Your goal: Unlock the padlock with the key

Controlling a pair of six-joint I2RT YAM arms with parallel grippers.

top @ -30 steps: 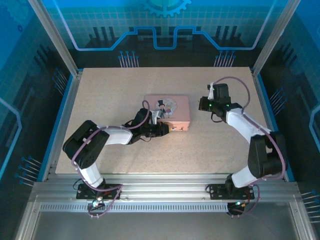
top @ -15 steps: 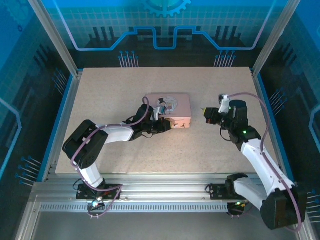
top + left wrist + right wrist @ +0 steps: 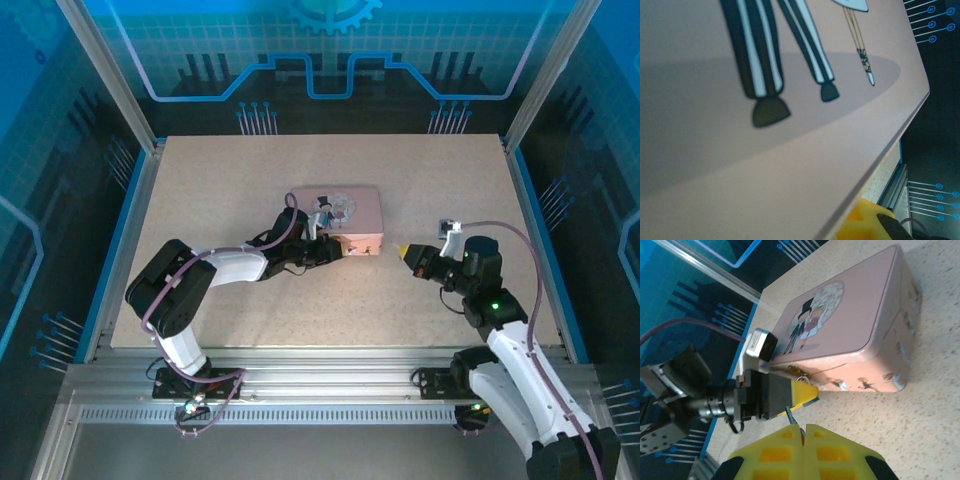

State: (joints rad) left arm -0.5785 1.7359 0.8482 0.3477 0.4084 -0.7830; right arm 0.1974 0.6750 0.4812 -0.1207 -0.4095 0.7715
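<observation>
1. The table [image 3: 220,190] is a flat, pale, speckled board with a blue rim.
2. The pink tin [image 3: 850,325] is a shallow metal box with rounded corners and a smooth, slightly glossy lid. It lies flat near the middle of the table. A round medallion on the lid shows a cartoon couple, the man in a top hat and black-and-white striped trousers. Small figures are printed along the side walls. No lettering is sharp enough to read.
3. The left gripper [image 3: 810,392] lies low with its tip against the tin's front wall. Its dark body ends in yellow fingers that look drawn together into one wedge. What they pinch cannot be told.
4. The right gripper [image 3: 802,430] is just beside the left one, near the tin's front corner. Its blocky yellow plastic fingers are pressed fully together.
5. The key [image 3: 790,415] is a thin grey-blue blade, pinched between the right fingers and standing up from their seam.
6. A small pale metal loop [image 3: 799,373] sits on the tin's front wall, just above the left fingertip. The padlock should be there, but is too small to make out.
</observation>
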